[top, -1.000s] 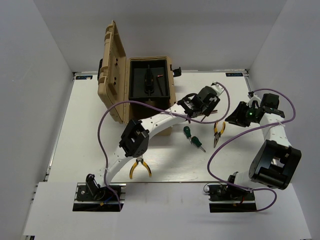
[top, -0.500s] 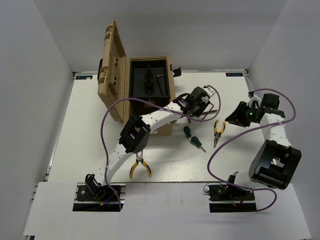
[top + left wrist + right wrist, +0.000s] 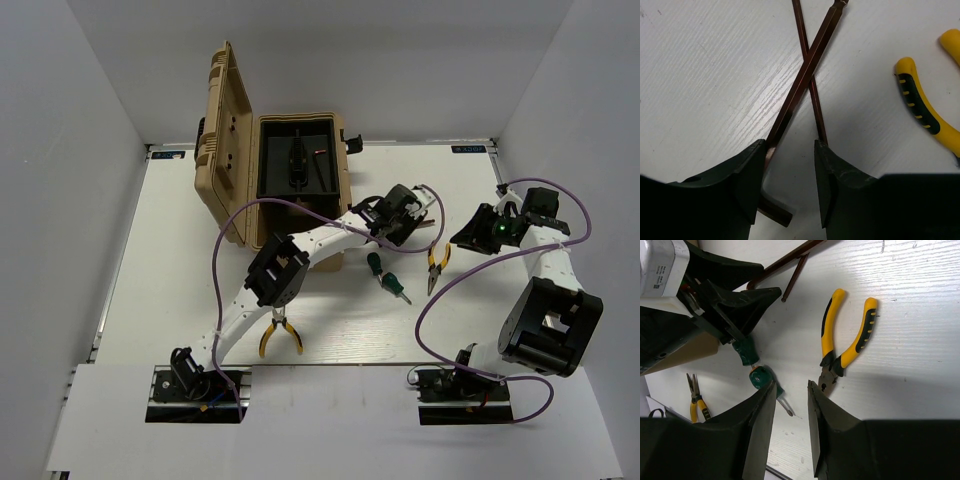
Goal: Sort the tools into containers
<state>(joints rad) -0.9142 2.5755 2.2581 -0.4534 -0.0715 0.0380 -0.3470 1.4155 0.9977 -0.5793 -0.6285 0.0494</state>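
Here, the left gripper [image 3: 789,152] hangs low over the white worktop [image 3: 705,75], a little to the right of the open tan toolbox [image 3: 230,170]; its fingers [image 3: 751,172] are spread, pinching nothing; between them runs the thicker hex key [image 3: 805,75], its long shaft resting against the inner edge of the left-hand finger and its short leg bent across the gap nearer the camera; the thinner hex key [image 3: 801,30] crosses the thicker one farther out and runs down to the tip of the other finger; both keys lie flat on the worktop. Just beside them, to the right, lie yellow-handled pliers [image 3: 922,107], handles apart; a green-handled screwdriver [image 3: 375,263] and a second screwdriver [image 3: 397,288] lie end to end between the pliers and the toolbox, near the left wrist; a second pair of pliers [image 3: 278,335] lies well apart, partly under the left arm's elbow. The right gripper [image 3: 791,385] hovers with fingers spread and nothing between them, looking down on the pliers and screwdrivers. The toolbox lid [image 3: 225,105] stands upright; its black tray [image 3: 275,175] holds dark items too small to make out.
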